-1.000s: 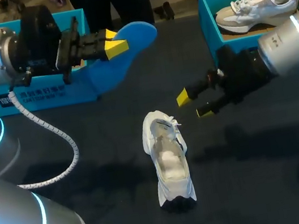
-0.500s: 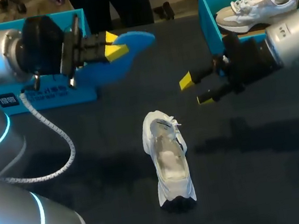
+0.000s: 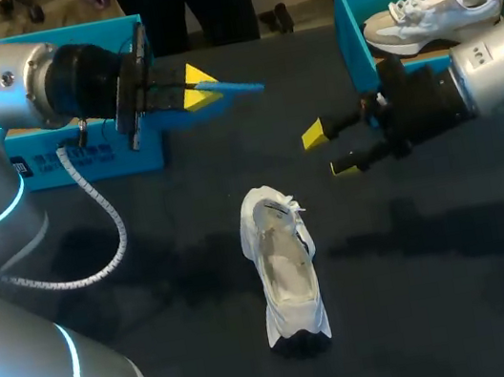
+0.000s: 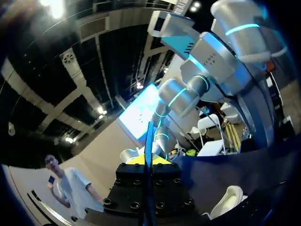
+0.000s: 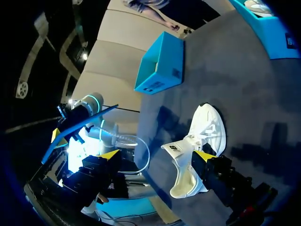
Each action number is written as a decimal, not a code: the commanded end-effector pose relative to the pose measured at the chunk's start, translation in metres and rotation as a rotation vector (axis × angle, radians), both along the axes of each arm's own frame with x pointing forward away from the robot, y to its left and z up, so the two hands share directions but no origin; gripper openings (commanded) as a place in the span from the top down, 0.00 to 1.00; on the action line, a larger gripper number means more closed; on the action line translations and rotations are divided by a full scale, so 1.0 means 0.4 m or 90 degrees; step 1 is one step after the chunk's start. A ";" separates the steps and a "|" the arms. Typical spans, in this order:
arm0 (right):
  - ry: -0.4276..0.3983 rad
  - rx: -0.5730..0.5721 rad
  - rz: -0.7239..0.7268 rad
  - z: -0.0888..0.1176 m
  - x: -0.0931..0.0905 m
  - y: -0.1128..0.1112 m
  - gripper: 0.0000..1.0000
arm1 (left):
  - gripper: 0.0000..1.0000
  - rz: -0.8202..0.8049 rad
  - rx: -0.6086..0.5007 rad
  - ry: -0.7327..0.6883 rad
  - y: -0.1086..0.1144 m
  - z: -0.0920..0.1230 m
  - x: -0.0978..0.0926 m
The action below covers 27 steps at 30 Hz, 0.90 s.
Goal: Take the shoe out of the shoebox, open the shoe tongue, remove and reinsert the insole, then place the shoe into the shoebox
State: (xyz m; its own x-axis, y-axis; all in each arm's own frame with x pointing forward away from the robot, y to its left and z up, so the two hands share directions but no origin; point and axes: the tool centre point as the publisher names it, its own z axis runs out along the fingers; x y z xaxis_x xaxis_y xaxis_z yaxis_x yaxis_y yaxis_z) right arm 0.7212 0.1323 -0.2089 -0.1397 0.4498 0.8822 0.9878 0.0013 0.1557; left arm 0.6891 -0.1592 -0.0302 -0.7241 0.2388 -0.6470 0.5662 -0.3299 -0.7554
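White print on the left shoebox (image 3: 131, 158) — seemingly lettering — is unreadable.

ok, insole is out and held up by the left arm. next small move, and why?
Probably lower the left gripper toward the white shoe, blue insole leading. Its fingers are shut on the insole, up off the table near the left box, while the shoe stands with its opening up and empty. The right gripper is open, holding nothing.

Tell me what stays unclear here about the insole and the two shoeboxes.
- Insole: edge-on in the head and left wrist views, so its faces do not show.
- Left shoebox: inside hidden by the left arm, head view.
- Right shoebox: front wall hidden by the right arm, head view.
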 end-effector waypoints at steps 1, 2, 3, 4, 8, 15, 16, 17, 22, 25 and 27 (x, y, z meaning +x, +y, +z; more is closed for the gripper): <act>-0.004 0.025 0.019 0.007 0.012 0.008 0.00 | 1.00 -0.119 -0.076 -0.164 0.015 -0.013 0.031; -0.007 0.032 0.021 0.010 0.014 0.009 0.00 | 1.00 -0.119 -0.076 -0.164 0.015 -0.013 0.031; -0.002 0.033 0.009 0.011 0.017 0.008 0.00 | 1.00 -0.119 -0.076 -0.164 0.015 -0.013 0.031; 0.000 0.032 0.001 0.011 0.018 0.008 0.00 | 1.00 -0.119 -0.076 -0.164 0.015 -0.013 0.031; 0.002 0.034 -0.009 0.009 0.019 0.007 0.00 | 1.00 -0.119 -0.076 -0.164 0.015 -0.013 0.031; 0.002 0.034 -0.009 0.009 0.019 0.007 0.00 | 1.00 -0.144 -0.071 -0.211 0.008 -0.024 0.027; 0.001 0.033 -0.006 0.012 0.020 0.008 0.00 | 1.00 -0.152 -0.065 -0.227 0.005 -0.028 0.026; -0.001 0.031 -0.003 0.021 0.023 0.007 0.00 | 1.00 -0.161 -0.065 -0.259 0.002 -0.035 0.023; -0.016 0.037 0.022 0.050 0.022 0.000 0.00 | 1.00 -0.193 -0.089 -0.329 0.001 -0.053 0.014; -0.020 0.032 0.029 0.060 0.022 -0.003 0.00 | 1.00 -0.193 -0.089 -0.354 -0.001 -0.066 0.012; -0.023 0.041 0.038 0.066 0.024 -0.005 0.00 | 1.00 -0.198 -0.096 -0.372 -0.002 -0.073 0.009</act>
State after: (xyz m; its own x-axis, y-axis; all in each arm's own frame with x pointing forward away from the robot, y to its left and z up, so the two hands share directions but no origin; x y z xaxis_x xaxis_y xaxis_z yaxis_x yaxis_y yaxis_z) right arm 0.7283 0.1328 -0.1870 -0.1899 0.3878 0.9020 0.9809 0.0349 0.1915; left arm 0.6869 -0.1573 -0.0571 -0.1997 0.2449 -0.9488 0.7408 -0.5960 -0.3098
